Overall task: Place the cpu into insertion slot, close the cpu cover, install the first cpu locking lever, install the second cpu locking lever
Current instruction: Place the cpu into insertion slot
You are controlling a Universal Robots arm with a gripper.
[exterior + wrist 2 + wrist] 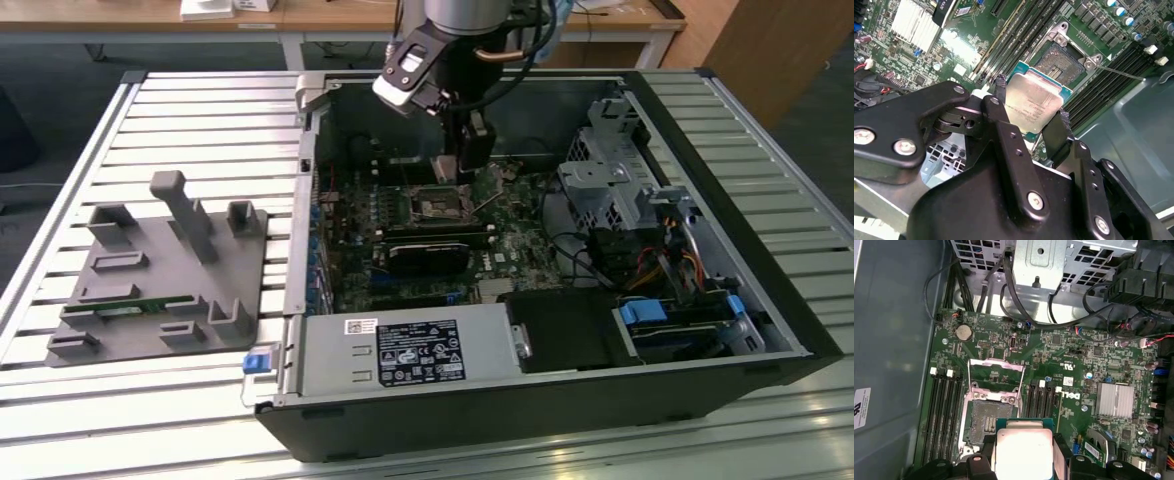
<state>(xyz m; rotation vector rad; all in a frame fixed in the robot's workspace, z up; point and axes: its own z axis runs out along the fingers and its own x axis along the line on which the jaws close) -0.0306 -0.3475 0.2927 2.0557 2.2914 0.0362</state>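
Second wrist view shows the gripper (pixel 1032 101) clenched on the cpu (pixel 1035 97), its fingers (pixel 1002 95) pinching two opposite edges. The chip hangs over one side of the slot (pixel 1065 61), not yet seated, and in the first wrist view the cover (pixel 996 363) stands raised at the slot's edge. I judge the cpu light and stiff but fragile underneath, so an edge hold suits it, though the thin smooth sides could slip.

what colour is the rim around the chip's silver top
Teal-green board edge around the flat square silver-topped cpu, clearest in the second wrist view.
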